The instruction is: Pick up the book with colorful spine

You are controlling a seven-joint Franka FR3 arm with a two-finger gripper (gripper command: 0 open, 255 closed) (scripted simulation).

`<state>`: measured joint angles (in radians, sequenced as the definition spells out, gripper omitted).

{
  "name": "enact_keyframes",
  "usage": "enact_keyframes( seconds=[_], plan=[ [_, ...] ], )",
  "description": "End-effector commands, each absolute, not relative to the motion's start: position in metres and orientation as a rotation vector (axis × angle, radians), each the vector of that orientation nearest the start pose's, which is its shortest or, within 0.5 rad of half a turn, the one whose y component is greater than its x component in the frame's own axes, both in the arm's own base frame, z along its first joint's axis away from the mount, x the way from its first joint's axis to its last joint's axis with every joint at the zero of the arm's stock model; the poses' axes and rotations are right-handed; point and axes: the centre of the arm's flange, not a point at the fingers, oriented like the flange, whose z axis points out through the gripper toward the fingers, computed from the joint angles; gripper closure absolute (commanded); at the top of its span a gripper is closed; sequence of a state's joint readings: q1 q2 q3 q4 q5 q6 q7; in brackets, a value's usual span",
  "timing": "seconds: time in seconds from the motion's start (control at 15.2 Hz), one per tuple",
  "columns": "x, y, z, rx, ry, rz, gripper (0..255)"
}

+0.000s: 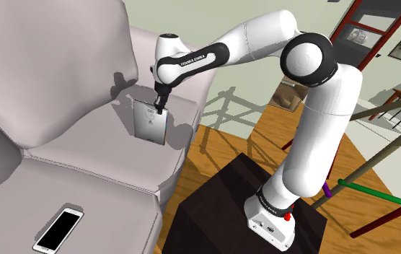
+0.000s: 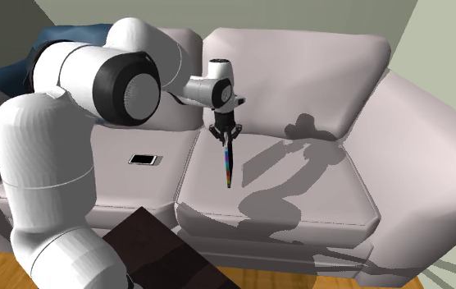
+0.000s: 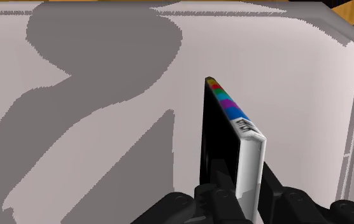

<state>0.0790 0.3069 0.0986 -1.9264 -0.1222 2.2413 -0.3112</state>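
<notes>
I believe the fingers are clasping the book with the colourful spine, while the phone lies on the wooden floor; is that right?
Nearly: the phone lies on the sofa seat, as the shoulder view shows. The fingers do clasp the book.

item 1: lettering "franka emika", white capitals on the black forearm band [image 1: 194, 62] of the white arm [image 1: 320, 126], shoulder view; the line runs along the band and slants with the limb. item 2: small white label [image 3: 248, 127] at the near end of the striped spine of the book [image 3: 251, 162], wrist view; it carries dark marks like a barcode or short print, too small to read.
</notes>
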Motion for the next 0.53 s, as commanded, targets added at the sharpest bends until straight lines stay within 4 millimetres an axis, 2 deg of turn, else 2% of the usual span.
enact_keyframes(
  seconds=[0.0,0.33,0.46],
  plan=[
    [0.608,0.103,0.343,-3.084,-0.886,-0.011,255],
    [0.608,0.103,0.37,-3.084,-0.886,-0.011,255],
    [0.608,0.103,0.37,-3.084,-0.886,-0.011,255]
  ],
)
